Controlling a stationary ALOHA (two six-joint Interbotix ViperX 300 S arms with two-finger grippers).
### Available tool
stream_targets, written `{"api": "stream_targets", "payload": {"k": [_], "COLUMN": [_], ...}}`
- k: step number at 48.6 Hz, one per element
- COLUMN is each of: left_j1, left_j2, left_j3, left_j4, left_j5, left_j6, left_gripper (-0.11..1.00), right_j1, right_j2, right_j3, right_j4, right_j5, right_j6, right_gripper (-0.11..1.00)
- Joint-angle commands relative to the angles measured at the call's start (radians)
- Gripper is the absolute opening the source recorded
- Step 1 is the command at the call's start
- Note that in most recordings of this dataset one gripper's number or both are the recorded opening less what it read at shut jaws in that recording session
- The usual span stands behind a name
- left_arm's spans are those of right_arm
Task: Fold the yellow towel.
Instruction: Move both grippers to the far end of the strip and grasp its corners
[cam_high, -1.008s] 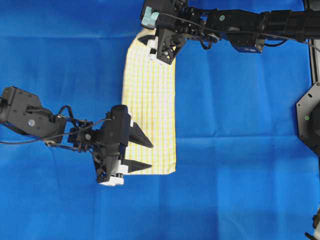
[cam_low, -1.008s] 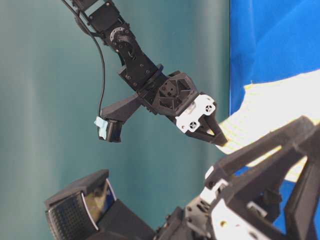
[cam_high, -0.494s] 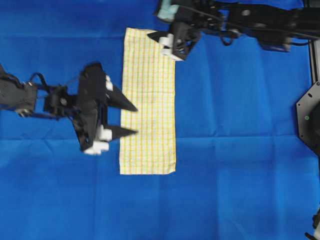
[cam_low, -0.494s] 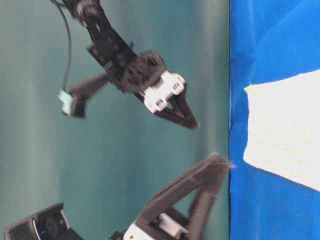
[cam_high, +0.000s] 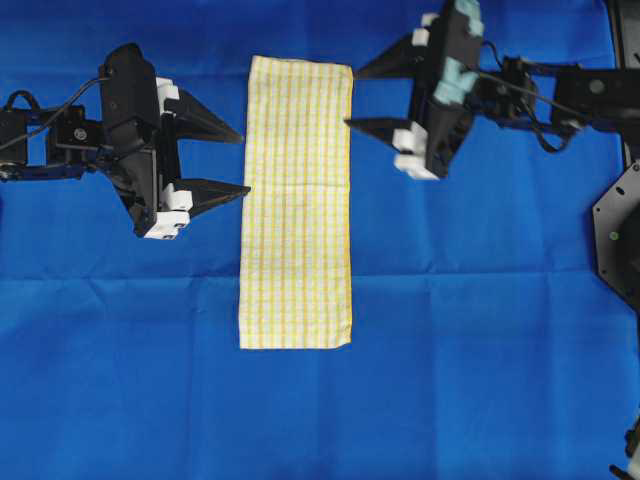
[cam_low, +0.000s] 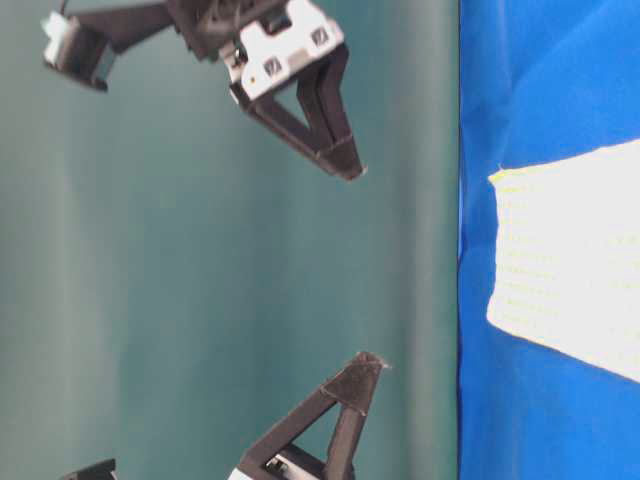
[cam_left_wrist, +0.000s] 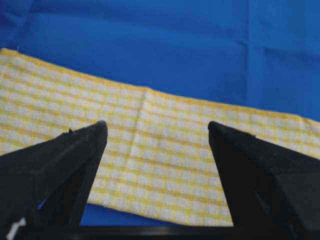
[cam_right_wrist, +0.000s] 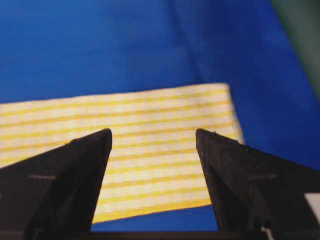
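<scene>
The yellow towel (cam_high: 297, 200) lies flat as a long narrow folded strip on the blue cloth (cam_high: 480, 330), running from top to bottom in the overhead view. It also shows in the table-level view (cam_low: 570, 250), the left wrist view (cam_left_wrist: 165, 155) and the right wrist view (cam_right_wrist: 150, 135). My left gripper (cam_high: 240, 162) is open and empty, raised just left of the strip's upper half, fingers pointing at it. My right gripper (cam_high: 352, 97) is open and empty, raised just right of the strip's top end.
The large blue cloth covers the whole table. A black robot base (cam_high: 618, 235) stands at the right edge. A green wall (cam_low: 200, 250) fills the left of the table-level view.
Both grippers have let go of the towel and drawn back to either side. The left gripper moved up from the strip's lower end; the towel now lies flat.
</scene>
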Motion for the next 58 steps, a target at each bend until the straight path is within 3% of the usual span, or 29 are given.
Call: {"api": "stream_targets", "payload": {"k": [1, 19, 39, 58], "left_j1": [0.003, 0.028, 0.258, 0.394], "left_j2": [-0.006, 0.014, 0.209, 0.423], "left_j3": [-0.008, -0.014, -0.081, -0.181], "left_j4": [0.002, 0.0, 0.0, 0.002], "left_j5": [-0.011, -0.035, -0.138, -0.16], "left_j6": [0.002, 0.011, 0.107, 0.12], "left_gripper": [0.8, 0.81, 0.84, 0.84], "right_j1": [0.017, 0.005, -0.169, -0.241], "right_j2": [-0.028, -0.009, 0.221, 0.419], "right_j3": [0.012, 0.008, -0.114, -0.212], "right_j4": [0.011, 0.018, 0.043, 0.069], "right_j5": [-0.032, -0.048, -0.025, 0.017], "right_j6": [0.002, 0.002, 0.002, 0.003], "right_gripper": [0.69, 0.7, 0.73, 0.78]}}
